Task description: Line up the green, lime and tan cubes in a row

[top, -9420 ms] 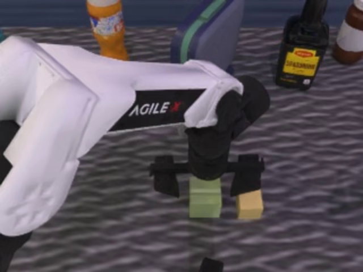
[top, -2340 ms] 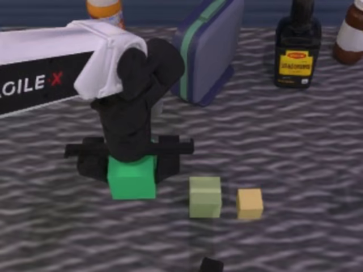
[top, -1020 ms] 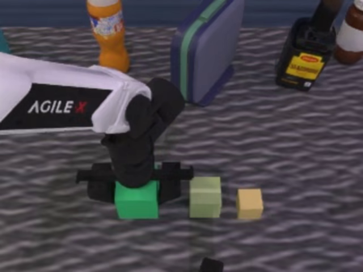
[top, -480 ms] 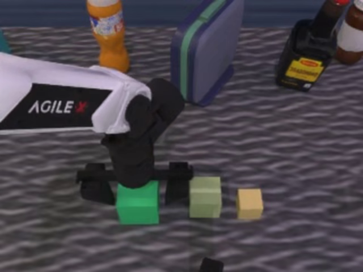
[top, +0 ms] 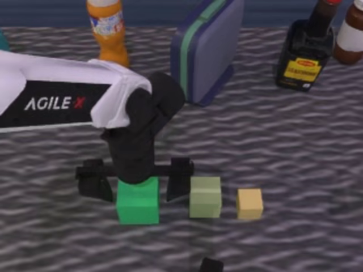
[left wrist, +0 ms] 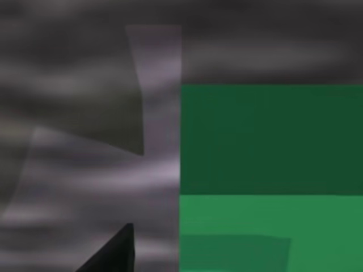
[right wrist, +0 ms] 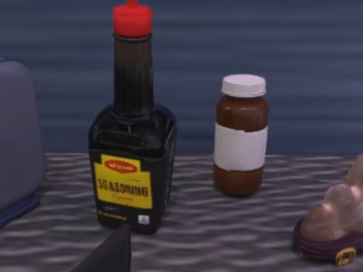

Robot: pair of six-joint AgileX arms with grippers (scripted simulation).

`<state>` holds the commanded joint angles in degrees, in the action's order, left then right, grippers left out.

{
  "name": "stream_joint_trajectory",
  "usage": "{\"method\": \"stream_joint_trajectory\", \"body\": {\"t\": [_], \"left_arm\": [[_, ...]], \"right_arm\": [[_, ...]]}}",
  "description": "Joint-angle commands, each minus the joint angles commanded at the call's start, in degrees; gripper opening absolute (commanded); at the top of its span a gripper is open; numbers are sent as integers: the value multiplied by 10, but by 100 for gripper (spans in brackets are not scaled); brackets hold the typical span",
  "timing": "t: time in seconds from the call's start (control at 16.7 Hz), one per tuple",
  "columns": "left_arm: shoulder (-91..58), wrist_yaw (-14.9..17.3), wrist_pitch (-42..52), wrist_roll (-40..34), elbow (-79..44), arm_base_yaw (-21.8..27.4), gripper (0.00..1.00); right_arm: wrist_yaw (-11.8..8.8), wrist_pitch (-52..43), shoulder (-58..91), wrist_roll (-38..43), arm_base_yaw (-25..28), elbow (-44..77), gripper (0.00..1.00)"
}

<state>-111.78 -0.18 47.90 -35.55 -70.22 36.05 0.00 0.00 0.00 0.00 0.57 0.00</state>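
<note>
The green cube (top: 137,203) rests on the table at the left end of a row, with the lime cube (top: 205,196) beside it and the tan cube (top: 249,203) at the right end. My left gripper (top: 136,186) hangs open just above the green cube, one finger on either side and clear of it. In the left wrist view the green cube (left wrist: 272,170) fills one side, apart from a dark finger (left wrist: 116,252). My right arm is out of the top view; one of its fingers (right wrist: 113,252) shows, holding nothing.
At the back stand an orange bottle (top: 108,28), a blue case (top: 207,45), a dark seasoning bottle (top: 303,51) and a brown jar (top: 349,34). A small black block (top: 211,265) lies at the front edge. A pinkish figure (right wrist: 334,221) sits near the jar (right wrist: 240,136).
My left gripper set the green cube down left of the lime cube, then opened its fingers and lifted a little. The cube stays on the table.
</note>
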Motion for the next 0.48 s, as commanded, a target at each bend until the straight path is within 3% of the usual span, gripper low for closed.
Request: {"method": "stream_joint_trajectory", "body": {"t": [0.48], "left_arm": [[51,-1,127,-1,-73,-9,100]], "right_arm": [[0,0,0,0,0,0,100]]}}
